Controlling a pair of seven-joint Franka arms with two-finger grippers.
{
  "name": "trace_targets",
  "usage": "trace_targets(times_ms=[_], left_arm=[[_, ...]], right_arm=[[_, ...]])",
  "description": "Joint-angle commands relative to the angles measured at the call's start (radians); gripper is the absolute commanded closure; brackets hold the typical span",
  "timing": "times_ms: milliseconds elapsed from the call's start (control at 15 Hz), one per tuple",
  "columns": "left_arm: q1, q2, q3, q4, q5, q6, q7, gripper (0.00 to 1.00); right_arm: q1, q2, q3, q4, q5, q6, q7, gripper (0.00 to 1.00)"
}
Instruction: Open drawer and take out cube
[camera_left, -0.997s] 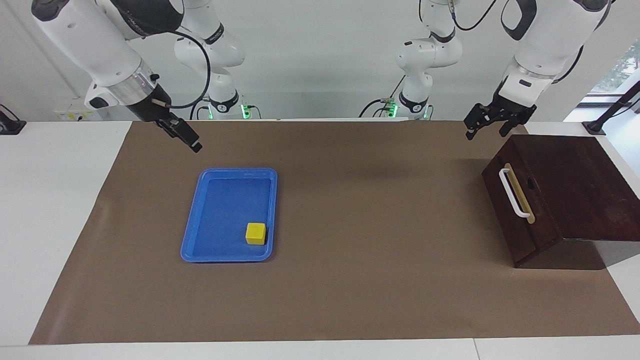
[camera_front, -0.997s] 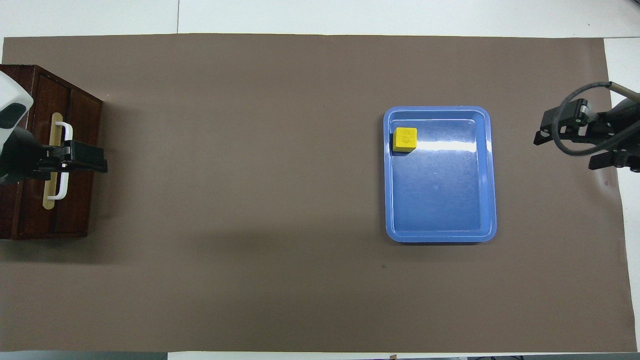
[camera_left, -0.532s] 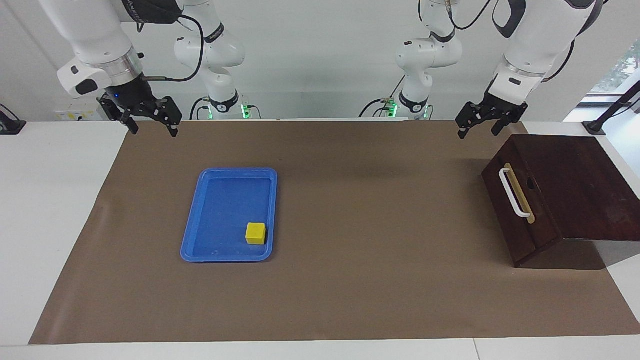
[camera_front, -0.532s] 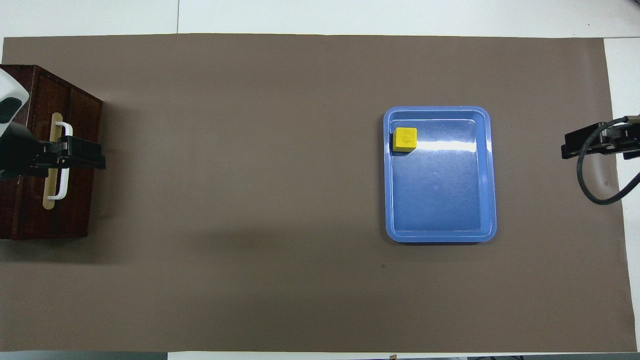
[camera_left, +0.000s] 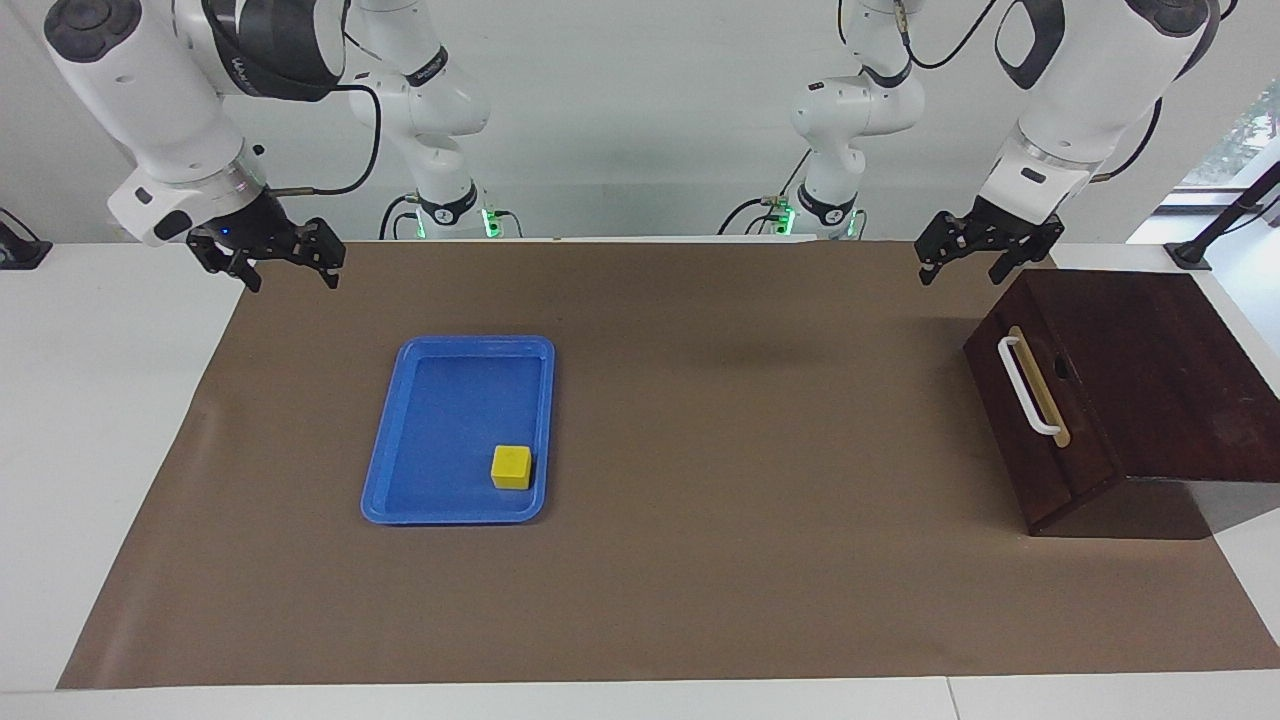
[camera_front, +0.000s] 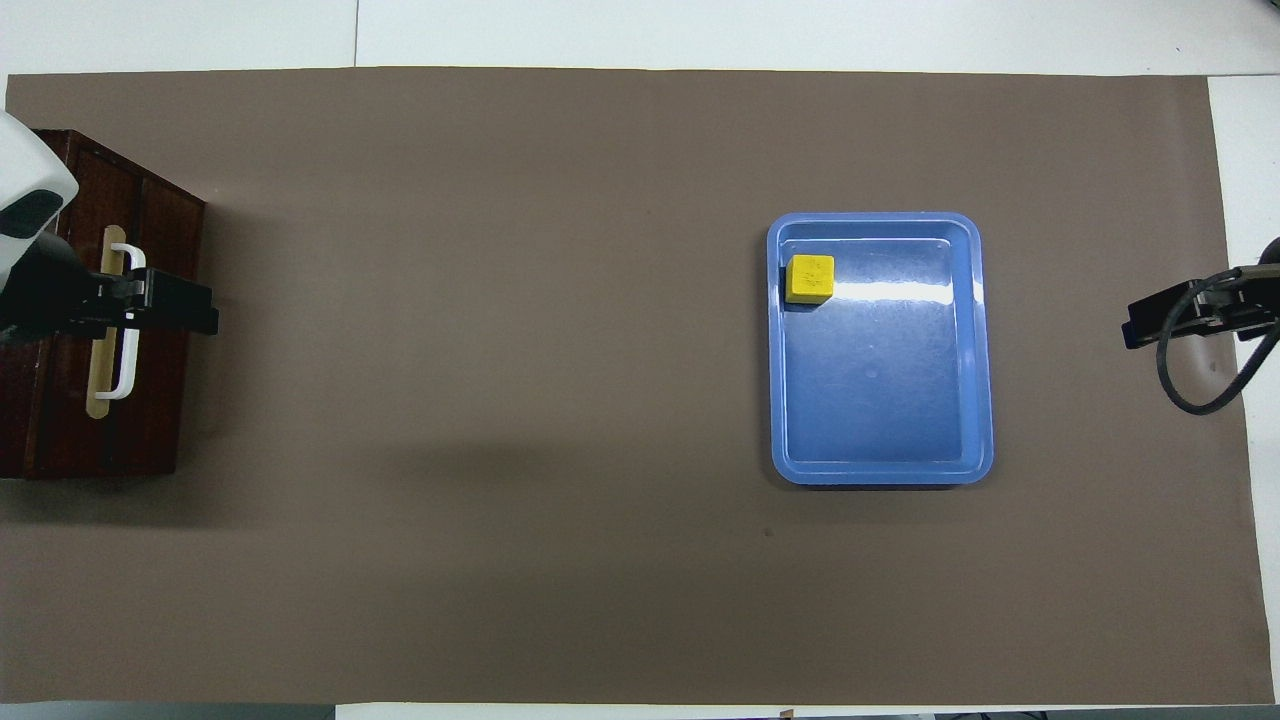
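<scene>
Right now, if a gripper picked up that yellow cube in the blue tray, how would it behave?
The cube looks solid and flat-sided, so it should stay stiff and is unlikely to roll. It is small, so probably light. The blue tray under it looks glossy, so a nudge might slide it toward the rim that it sits beside.

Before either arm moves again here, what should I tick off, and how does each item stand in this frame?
1. Drawer state known: ok, it is shut, front flush with the dark box.
2. Handle free to grasp: ok, nothing on it.
3. Left end effector ready: ok, fingers apart, empty, raised over the mat in front of the drawer, not touching.
4. Right end effector clear: ok, open, empty, over the mat's edge at the right arm's end.
5. Cube located: ok, it already sits in the blue tray, in the corner farther from the robots.
6. Anything inside the drawer: cannot tell.
</scene>
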Motion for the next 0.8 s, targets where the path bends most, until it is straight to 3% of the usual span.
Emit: trace_targets(times_ms=[0, 731], left_arm=[[-0.004, -0.007, 0.006, -0.005, -0.007, -0.022, 0.052, 0.0], [-0.005, -0.035, 0.007, -0.039, -0.001, -0.071, 0.019, 0.0]], right_arm=[[-0.027, 0.024, 0.021, 0.072, 0.0, -0.074, -0.018, 0.0], [-0.018, -0.024, 0.017, -0.018, -0.009, -0.001, 0.079, 0.0]])
